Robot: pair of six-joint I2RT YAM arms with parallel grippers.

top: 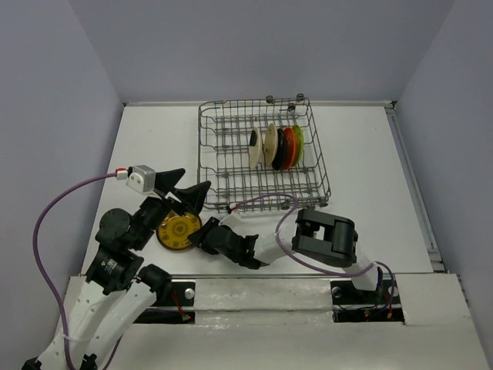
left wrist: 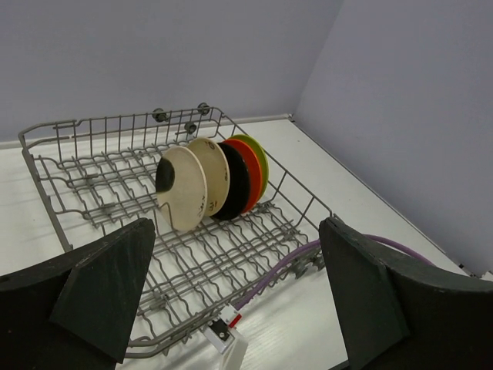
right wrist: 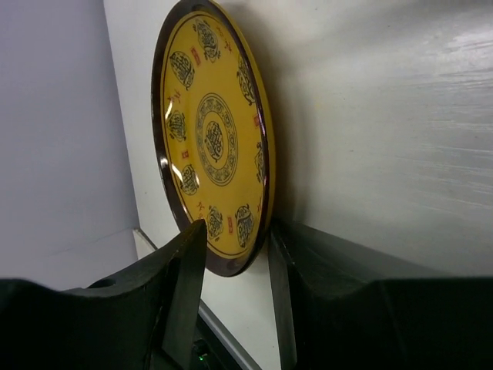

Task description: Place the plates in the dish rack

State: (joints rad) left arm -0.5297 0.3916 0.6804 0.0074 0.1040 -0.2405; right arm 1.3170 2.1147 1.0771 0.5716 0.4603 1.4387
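Note:
The dark yellow plate with brown pattern (top: pixel 177 230) lies on the table in front of the dish rack (top: pixel 212 151); it fills the right wrist view (right wrist: pixel 214 146). My right gripper (top: pixel 197 234) reaches left and is closing on its near rim, one finger on its face (right wrist: pixel 189 254), the other behind it. My left gripper (top: pixel 192 182) hovers open and empty above that plate, facing the rack (left wrist: pixel 85 166). Cream black-patched (left wrist: pixel 183 193), beige (left wrist: pixel 218 166), black (left wrist: pixel 237 193), orange-red (left wrist: pixel 252 173) and lime green (left wrist: pixel 259 154) plates stand upright in the rack.
A purple cable (left wrist: pixel 285 266) with a white connector (left wrist: pixel 225 337) runs along the rack's front edge. Lilac walls close the table on three sides. A raised white ledge (top: pixel 262 293) carries the arm bases at the near edge.

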